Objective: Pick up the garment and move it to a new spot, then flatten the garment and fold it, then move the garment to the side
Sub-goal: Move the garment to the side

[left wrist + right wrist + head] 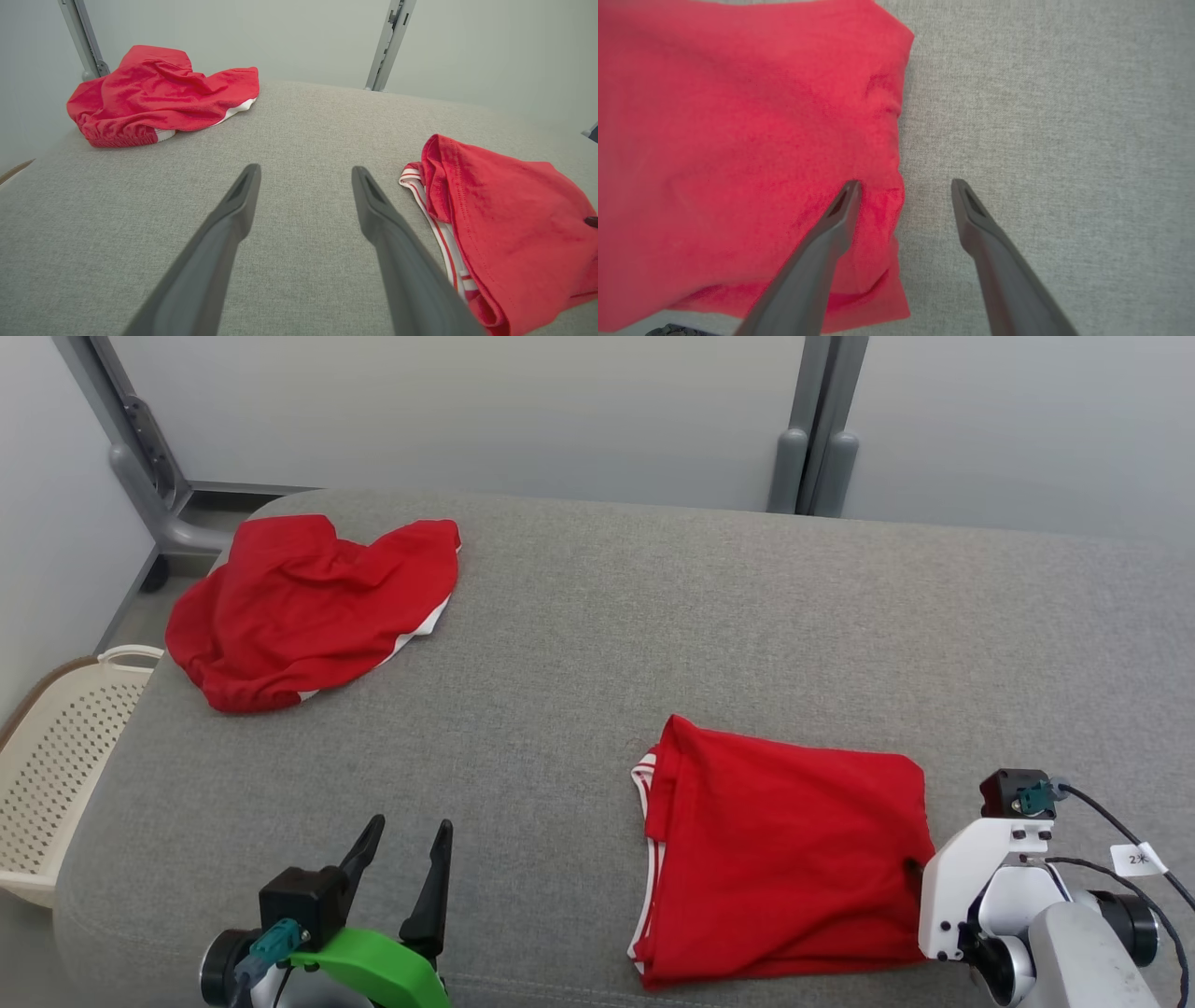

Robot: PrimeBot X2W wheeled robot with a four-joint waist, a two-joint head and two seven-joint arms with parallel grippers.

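A folded red garment (pixel 784 859) with white trim lies flat at the near right of the grey padded surface (pixel 653 616). It also shows in the left wrist view (pixel 509 224) and the right wrist view (pixel 738 140). My right gripper (pixel 903 186) is open and points down over the fold's right edge. One of its fingers (pixel 831 228) rests over the red cloth, the other over bare grey fabric. A second red garment (pixel 308 607) lies crumpled at the far left (pixel 159 98). My left gripper (pixel 411 826) stands open and empty at the near left (pixel 306 169), apart from both.
A cream perforated basket (pixel 56 756) stands on the floor off the surface's left edge. Grey metal posts (pixel 812 448) and a pale wall close the far side. Bare grey fabric lies between the two garments.
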